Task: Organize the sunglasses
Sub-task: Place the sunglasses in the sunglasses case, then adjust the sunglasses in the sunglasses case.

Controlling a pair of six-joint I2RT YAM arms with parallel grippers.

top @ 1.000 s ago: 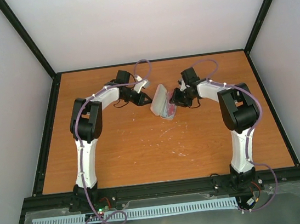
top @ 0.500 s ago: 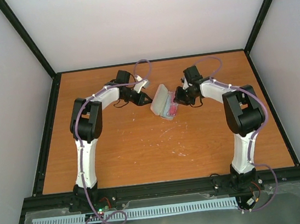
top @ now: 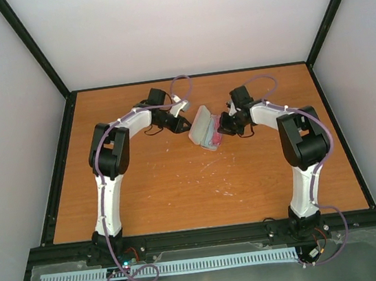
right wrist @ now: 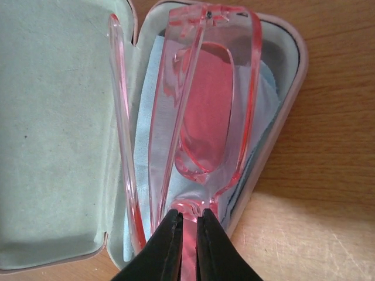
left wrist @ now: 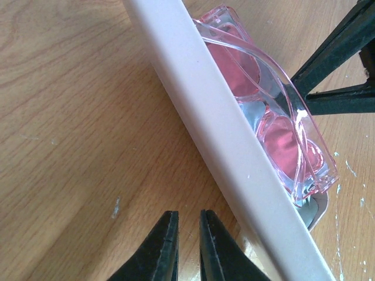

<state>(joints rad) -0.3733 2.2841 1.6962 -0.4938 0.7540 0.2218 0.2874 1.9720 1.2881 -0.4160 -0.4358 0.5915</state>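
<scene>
Status: the sunglasses (right wrist: 202, 117) sit inside the open case (right wrist: 58, 146), on top of the blue cloth (right wrist: 265, 99). The front frame stands on edge, and one slim arm lies apart from it, close to the lid lining. I judge placement mostly done.

My right fingers (right wrist: 176, 231) are narrow, pinched on the middle of the frame. My left fingers (left wrist: 167, 234) are almost together and hold nothing. They are just beside the lid's (left wrist: 222, 129) outer wall, over the counter (left wrist: 70, 117).

Left to do, as I judge it: let go, seat the stray arm, shut the lid.

Unclear: I cannot tell whether the frame rests fully on the cloth or hangs partly from my pinch. From above, the glasses are only a pink smear.
</scene>
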